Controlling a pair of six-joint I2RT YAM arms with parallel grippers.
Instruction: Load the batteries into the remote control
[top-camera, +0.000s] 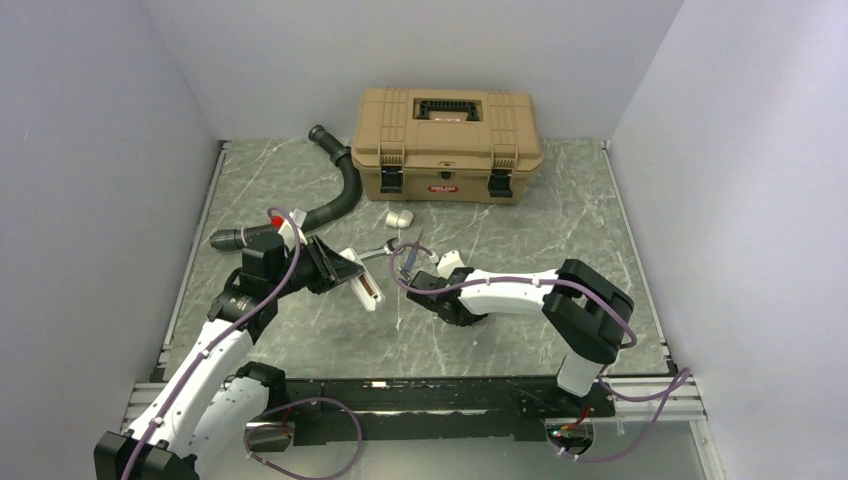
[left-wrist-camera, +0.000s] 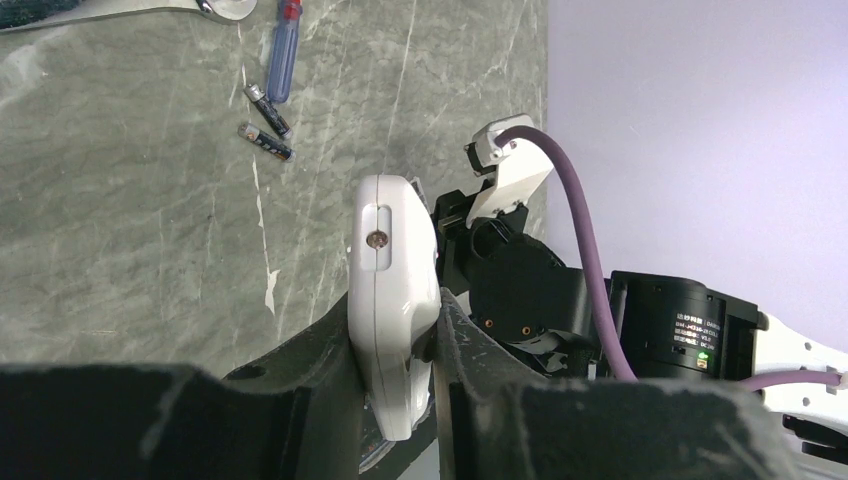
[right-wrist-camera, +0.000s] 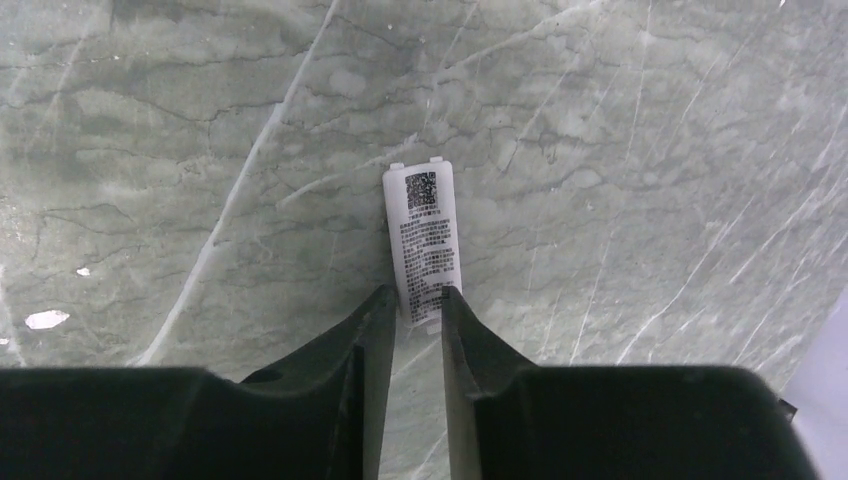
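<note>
White remote control (left-wrist-camera: 393, 290): pinched edge-on in my left tool (left-wrist-camera: 397, 335), held above the worktop (left-wrist-camera: 130, 260). One finger is on each broad face, and a small screw recess on its narrow side faces the wrist cam. From the top cam it sits left of centre, tilted, with a brownish strip showing along its face.

Two batteries (left-wrist-camera: 266, 125) lie loose on the worktop beyond it, close together, just beside a blue-handled screwdriver (left-wrist-camera: 283, 62). A wrench (left-wrist-camera: 120, 10) is past those.

My right tool (right-wrist-camera: 415, 300) is low over the worktop. Its fingertips bracket the near end of a white battery cover (right-wrist-camera: 422, 225) lying flat, label and QR code up. I'm not squeezing it, only flanking it.

At the back: tan toolbox (top-camera: 447, 130), lid closed. Black hose (top-camera: 338, 195) to its left, stubby white cylinder (top-camera: 400, 216) in front.
</note>
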